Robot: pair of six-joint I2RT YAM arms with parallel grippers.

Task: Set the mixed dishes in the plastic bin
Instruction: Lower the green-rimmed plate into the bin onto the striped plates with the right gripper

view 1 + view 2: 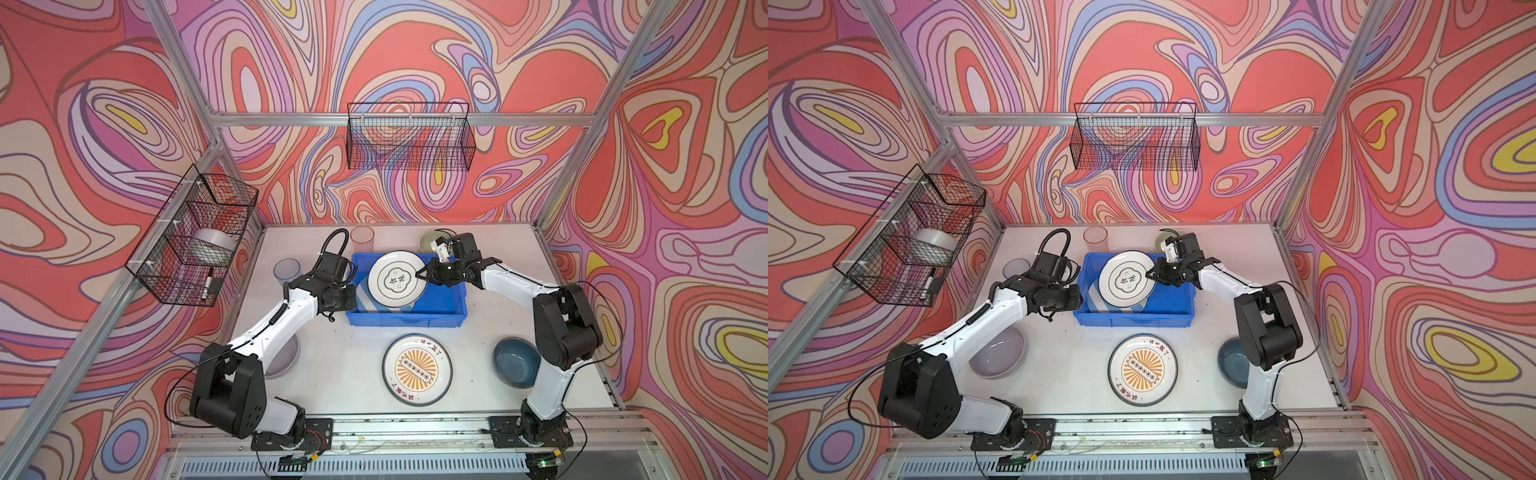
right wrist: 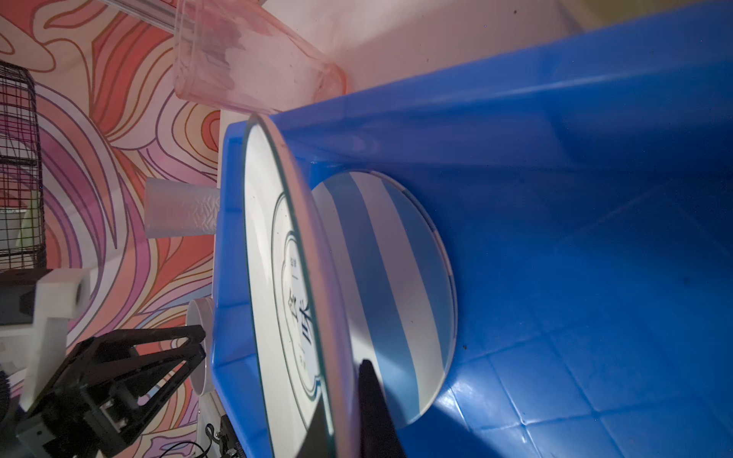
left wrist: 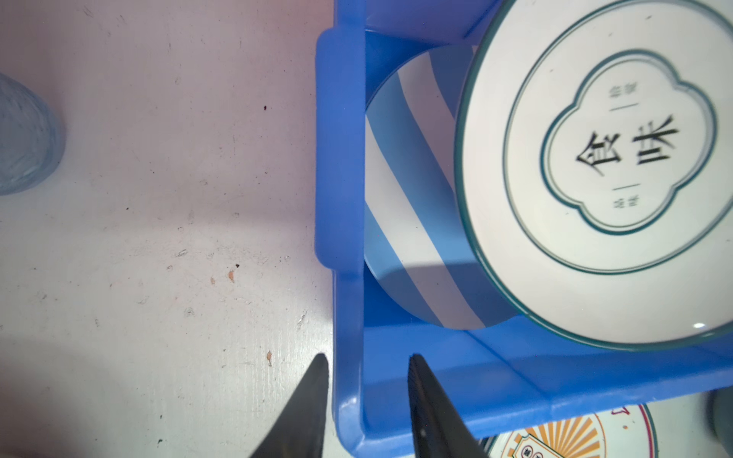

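Right claw: clamped on the green-rimmed white plate at its 3 o'clock edge. An edge pinch, so the plate hangs tilted.
Plate position: over the plastic bin, above the striped plate lying inside.
Left claw: jaws apart astride the bin's 9 o'clock wall — likely to steady it.
Pending: lettered-rim plate on the table, 6 o'clock of the bin.

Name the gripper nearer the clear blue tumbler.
Left. The left gripper straddles a wall of the blue bin on the side facing the clear blue tumbler; the right gripper pinches the white plate at its right-hand edge.
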